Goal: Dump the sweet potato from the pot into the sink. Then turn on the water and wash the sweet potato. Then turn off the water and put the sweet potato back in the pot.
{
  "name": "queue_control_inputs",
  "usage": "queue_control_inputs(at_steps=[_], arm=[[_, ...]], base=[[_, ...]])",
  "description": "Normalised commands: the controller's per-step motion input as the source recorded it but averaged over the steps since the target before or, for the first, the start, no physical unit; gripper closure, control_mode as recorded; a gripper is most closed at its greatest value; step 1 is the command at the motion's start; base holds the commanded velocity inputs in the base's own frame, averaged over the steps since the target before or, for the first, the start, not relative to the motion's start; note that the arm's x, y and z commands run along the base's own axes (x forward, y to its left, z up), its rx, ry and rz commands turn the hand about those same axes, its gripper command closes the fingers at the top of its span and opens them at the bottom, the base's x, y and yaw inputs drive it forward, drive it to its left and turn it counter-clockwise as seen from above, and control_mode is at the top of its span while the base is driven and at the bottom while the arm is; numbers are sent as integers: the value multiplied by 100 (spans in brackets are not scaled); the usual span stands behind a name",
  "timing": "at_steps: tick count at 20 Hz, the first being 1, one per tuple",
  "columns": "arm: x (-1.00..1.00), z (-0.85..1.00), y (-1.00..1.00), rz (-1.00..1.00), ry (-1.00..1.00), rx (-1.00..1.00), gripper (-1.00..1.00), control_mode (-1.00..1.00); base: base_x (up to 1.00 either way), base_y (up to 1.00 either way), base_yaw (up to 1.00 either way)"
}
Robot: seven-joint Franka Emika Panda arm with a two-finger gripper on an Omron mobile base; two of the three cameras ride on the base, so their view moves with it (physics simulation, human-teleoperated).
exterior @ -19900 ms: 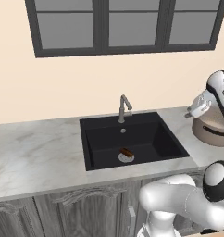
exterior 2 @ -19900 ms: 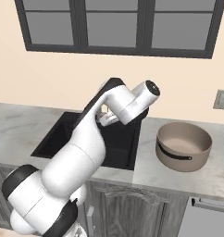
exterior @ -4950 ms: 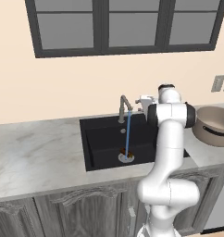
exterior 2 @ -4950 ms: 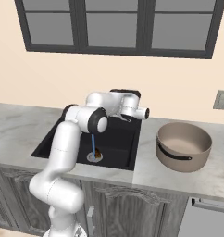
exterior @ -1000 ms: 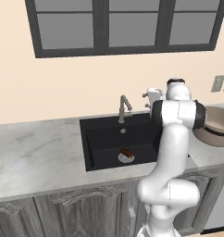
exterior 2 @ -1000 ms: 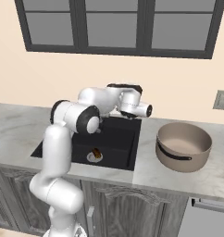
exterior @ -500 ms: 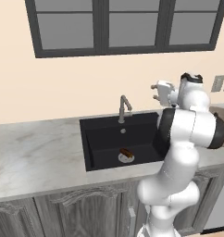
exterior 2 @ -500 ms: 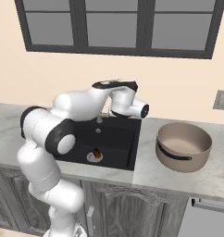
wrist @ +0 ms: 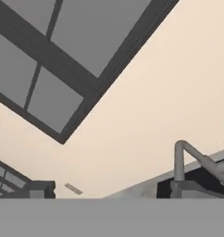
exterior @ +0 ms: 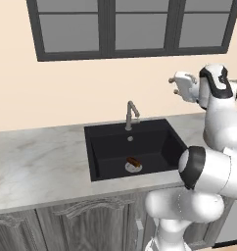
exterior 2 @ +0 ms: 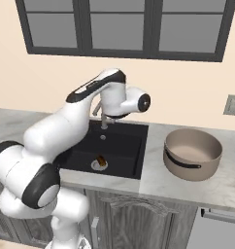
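I see the sweet potato (exterior: 133, 161) lying on the floor of the sink (exterior: 164, 142), resting on the round silver drain (exterior: 134, 167), with no stream coming from the faucet (exterior: 131, 114) that stands at the basin's back edge. From the right base view the potato (exterior 2: 100, 159) sits on that drain too, and the pot (exterior 2: 193, 153) stands upright on the marble counter (exterior 2: 158, 176) to the right of the sink (exterior 2: 125, 150), well apart from the tuber. My gripper (exterior: 177, 81) is raised high above the counter, off to the right of the faucet and well above the basin, with nothing in it that I can make out; I cannot tell whether its fingers are apart or together. The hand view looks up at the window (wrist: 53, 55) and the beige wall (wrist: 146, 106), with the faucet's (wrist: 190, 158) bent spout low at the right.
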Motion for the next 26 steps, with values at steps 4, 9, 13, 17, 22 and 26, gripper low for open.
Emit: queue_control_inputs(at_steps=[4, 9, 13, 17, 22, 26], arm=[[-84, 56, 3, -9, 14, -21, -100, -100], [-67, 32, 23, -8, 25, -20, -100, -100], [-46, 17, 29, -6, 33, -18, -100, -100], [-26, -3, 30, -2, 35, -20, -100, -100], [-9, -37, 21, 0, 31, -21, -100, -100], [0, -68, 10, 0, 28, -16, -100, -100]], base=[[0, 0, 0], [0, 0, 0], [0, 0, 0], [0, 0, 0], [0, 0, 0], [0, 0, 0]])
